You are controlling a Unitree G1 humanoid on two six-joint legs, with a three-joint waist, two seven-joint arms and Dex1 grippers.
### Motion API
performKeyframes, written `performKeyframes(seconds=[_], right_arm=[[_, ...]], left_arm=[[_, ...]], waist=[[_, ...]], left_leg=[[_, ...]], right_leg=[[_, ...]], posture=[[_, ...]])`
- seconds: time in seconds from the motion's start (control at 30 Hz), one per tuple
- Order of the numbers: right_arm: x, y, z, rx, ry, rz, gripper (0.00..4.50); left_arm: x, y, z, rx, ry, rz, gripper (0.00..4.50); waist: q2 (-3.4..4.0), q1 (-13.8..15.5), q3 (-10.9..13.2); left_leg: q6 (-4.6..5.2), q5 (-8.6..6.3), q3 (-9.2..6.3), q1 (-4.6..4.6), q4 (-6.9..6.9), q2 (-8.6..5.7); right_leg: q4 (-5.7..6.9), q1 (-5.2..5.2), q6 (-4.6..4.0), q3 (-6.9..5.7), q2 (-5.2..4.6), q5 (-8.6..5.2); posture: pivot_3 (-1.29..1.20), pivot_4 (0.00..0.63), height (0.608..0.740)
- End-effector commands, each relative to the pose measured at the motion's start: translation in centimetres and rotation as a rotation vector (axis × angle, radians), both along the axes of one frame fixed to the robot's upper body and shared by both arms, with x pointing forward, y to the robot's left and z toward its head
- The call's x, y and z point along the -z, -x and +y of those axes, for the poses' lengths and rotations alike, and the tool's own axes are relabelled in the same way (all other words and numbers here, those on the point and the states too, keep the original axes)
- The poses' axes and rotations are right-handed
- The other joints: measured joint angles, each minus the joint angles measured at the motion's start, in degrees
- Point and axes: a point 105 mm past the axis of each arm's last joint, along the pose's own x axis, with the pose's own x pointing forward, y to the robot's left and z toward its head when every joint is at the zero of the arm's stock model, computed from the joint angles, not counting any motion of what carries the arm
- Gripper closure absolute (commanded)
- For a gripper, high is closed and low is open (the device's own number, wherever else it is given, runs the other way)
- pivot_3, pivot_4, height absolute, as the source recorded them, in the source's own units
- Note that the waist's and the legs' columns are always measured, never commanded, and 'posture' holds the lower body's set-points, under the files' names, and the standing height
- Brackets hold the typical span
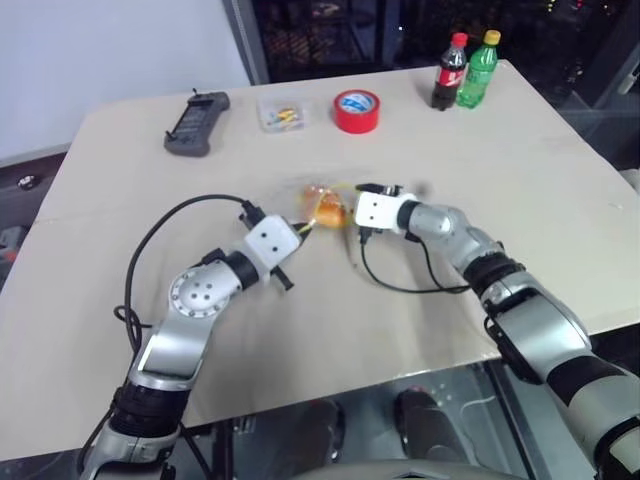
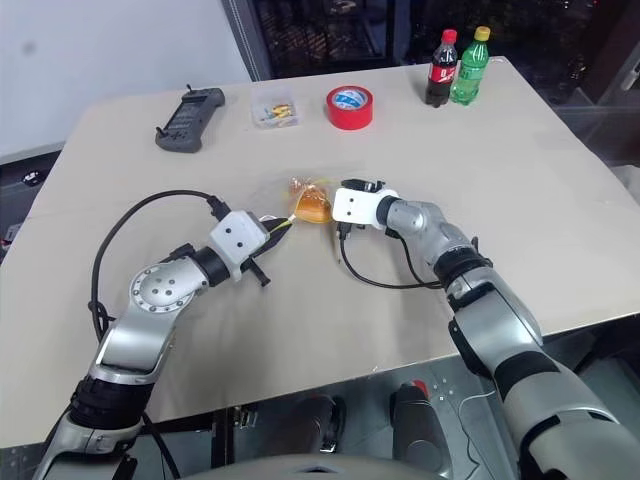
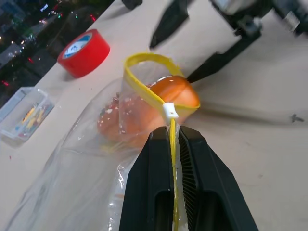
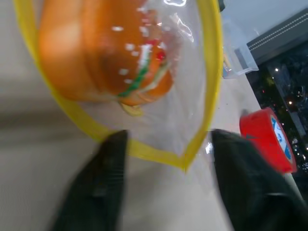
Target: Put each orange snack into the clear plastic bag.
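Left gripper (image 3: 174, 144) clenched on the yellow seal strip of the clear plastic bag (image 3: 91, 159), mouth held agape. Orange snacks (image 3: 163, 98) already inside, just past its fingertips. Right gripper (image 4: 166, 144) released, jaws apart before the bag mouth. Task seemingly near done; sealing perhaps left.

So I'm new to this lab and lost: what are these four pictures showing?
It is a two-armed robot at a beige table. Two pictures come from its head, two from cameras on its wrists. The left gripper is shut on the yellow seal strip of the clear plastic bag, holding its mouth open. An orange bun-like snack sits inside. The right gripper stands open at the bag's mouth, holding nothing. Further back lie a red tape roll, a black remote, a small clear box and two bottles.
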Motion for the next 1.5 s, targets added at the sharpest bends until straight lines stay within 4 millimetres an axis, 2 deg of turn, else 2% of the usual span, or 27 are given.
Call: performKeyframes(seconds=[0.03,0.07,0.1,0.3,0.43,0.53,0.57,0.6,0.9,0.97,1.03,1.07,1.2,1.43,1.5], right_arm=[[-1.6,-0.3,0.6,-0.021,-0.018,-0.056,3.82],[-1.6,-0.3,0.6,-0.021,-0.017,-0.057,4.31],[-1.6,-0.3,0.5,-0.020,-0.014,-0.058,4.42],[-1.6,-0.5,0.2,-0.008,-0.030,-0.058,4.42],[-1.8,-0.2,0.0,-0.029,-0.074,0.018,4.42],[-1.8,0.0,0.1,-0.041,-0.105,0.033,3.73],[-1.9,0.0,0.1,-0.036,-0.109,0.024,3.24],[-1.8,0.0,0.2,-0.028,-0.121,0.023,2.95],[-2.1,-0.2,1.5,-0.011,-0.165,0.030,2.95],[-2.2,-0.2,1.7,-0.010,-0.166,0.028,3.46],[-2.3,-0.2,1.7,-0.011,-0.170,0.027,4.22],[-2.5,-0.3,1.5,-0.008,-0.173,0.020,4.46],[-4.5,-1.0,0.0,0.017,-0.185,-0.033,4.46],[-10.5,-1.5,-2.8,0.027,-0.171,-0.174,4.46],[-12.4,-1.5,-3.5,0.028,-0.143,-0.199,4.46]], left_arm=[[-1.5,0.9,0.0,0.037,0.011,-0.057,4.18],[-1.5,1.0,0.0,0.040,0.012,-0.057,4.18],[-1.5,1.1,0.1,0.042,0.012,-0.055,4.18],[-1.4,1.3,0.8,0.038,0.017,-0.049,4.18],[-1.4,1.1,1.2,0.023,0.021,-0.051,4.18],[-1.3,1.1,1.1,0.030,0.018,-0.052,4.18],[-1.3,1.1,1.1,0.033,0.017,-0.052,4.18],[-1.3,1.1,1.1,0.036,0.015,-0.052,4.18],[-1.6,1.2,0.8,0.050,0.017,-0.060,4.18],[-1.6,1.2,0.8,0.050,0.020,-0.061,4.18],[-1.7,1.3,0.8,0.046,0.024,-0.062,4.18],[-1.9,1.2,0.8,0.037,0.046,-0.061,4.18],[-3.2,0.8,0.9,0.011,0.174,-0.044,4.18],[-6.0,-0.3,0.4,0.063,0.383,0.000,4.18],[-7.7,-1.2,0.5,0.078,0.478,0.006,4.18]], waist=[[0.00,0.0,0.0],[0.01,0.0,0.0],[0.01,0.0,0.0],[0.01,0.0,0.0],[0.01,0.0,0.0],[0.02,0.0,0.0],[0.02,0.0,0.0],[0.02,0.0,0.0],[0.02,0.0,0.0],[0.02,0.0,0.0],[0.02,0.0,0.0],[0.02,0.0,0.0],[0.02,0.1,0.0],[0.01,-0.2,0.0],[0.01,0.0,0.0]], left_leg=[[0.00,0.00,0.00,0.00,-0.01,0.00],[0.00,0.00,-0.01,0.00,-0.01,0.00],[0.00,0.00,-0.01,0.00,-0.01,0.00],[0.00,0.00,0.00,0.01,-0.02,0.00],[-0.01,0.00,0.00,0.01,-0.02,0.00],[0.00,0.00,-0.01,0.01,-0.02,0.00],[0.00,0.00,-0.01,0.01,-0.02,0.00],[0.00,0.00,-0.01,0.01,-0.02,0.00],[-0.01,0.00,-0.01,0.01,-0.02,0.00],[0.00,0.00,-0.01,0.02,-0.02,0.00],[0.00,0.00,-0.01,0.01,-0.02,0.00],[-0.01,0.00,-0.01,0.01,-0.02,0.00],[-0.01,0.00,-0.01,0.01,-0.01,0.00],[-0.01,0.00,-0.02,0.01,0.01,0.02],[-0.01,0.00,-0.04,0.01,0.01,0.02]], right_leg=[[0.00,0.00,0.00,0.00,0.00,0.00],[0.00,0.00,0.00,0.00,0.00,0.00],[0.00,0.00,0.00,0.00,0.01,0.00],[0.00,0.00,0.00,0.00,0.01,0.00],[0.00,0.01,0.00,0.00,0.01,0.00],[0.00,0.00,0.00,0.00,0.01,0.00],[0.00,0.00,0.00,0.00,0.01,0.00],[0.00,0.00,0.00,0.00,0.01,0.00],[0.01,0.00,0.00,0.00,0.02,0.00],[0.01,0.00,0.00,0.01,0.01,0.00],[0.00,0.00,0.00,0.00,0.01,0.00],[0.01,0.00,0.00,0.00,0.02,0.00],[0.01,0.00,0.00,0.00,0.01,0.00],[0.00,0.01,0.00,0.00,0.01,0.00],[0.01,0.00,0.00,-0.02,0.01,0.00]], posture=[[0.00,0.150,0.740],[0.00,0.150,0.740],[0.00,0.150,0.740],[0.00,0.150,0.740],[0.00,0.150,0.740],[0.00,0.150,0.740],[0.00,0.150,0.740],[0.00,0.150,0.740],[0.00,0.150,0.740],[0.00,0.150,0.740],[0.00,0.150,0.740],[0.00,0.150,0.740],[0.00,0.150,0.740],[0.00,0.150,0.740],[0.00,0.150,0.740]])
